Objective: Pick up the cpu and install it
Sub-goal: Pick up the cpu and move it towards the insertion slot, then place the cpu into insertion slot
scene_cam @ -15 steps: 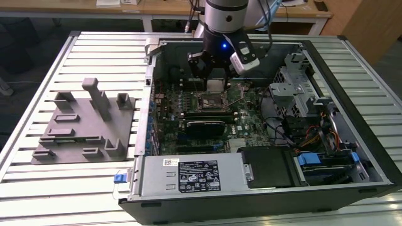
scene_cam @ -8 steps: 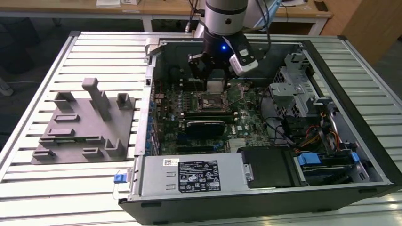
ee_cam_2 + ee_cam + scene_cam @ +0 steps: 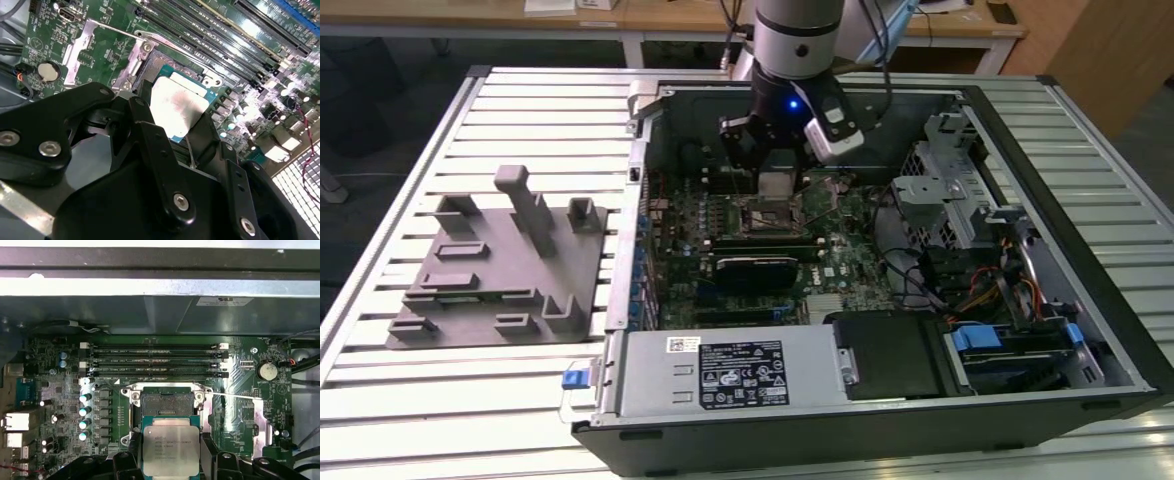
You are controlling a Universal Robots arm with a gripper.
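Black fingers are gripping the flat square silvery-topped cpu, the metal-framed dark-centred socket lying just beyond their tips.

Arm: silver-grey cylindrical tube, black cables alongside. Black wrist block with lit blue LED, white-grey camera pod on its side. Jaws: matte black linkage plates, silver round-head screws.

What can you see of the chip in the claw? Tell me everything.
The chip is a small flat square with a pale silvery metal top bearing faint print and a thin blue-green rim. It faces up, gripped on two opposite edges by the black claw, held above the green board at the edge of the open metal-framed socket, not seated in it.
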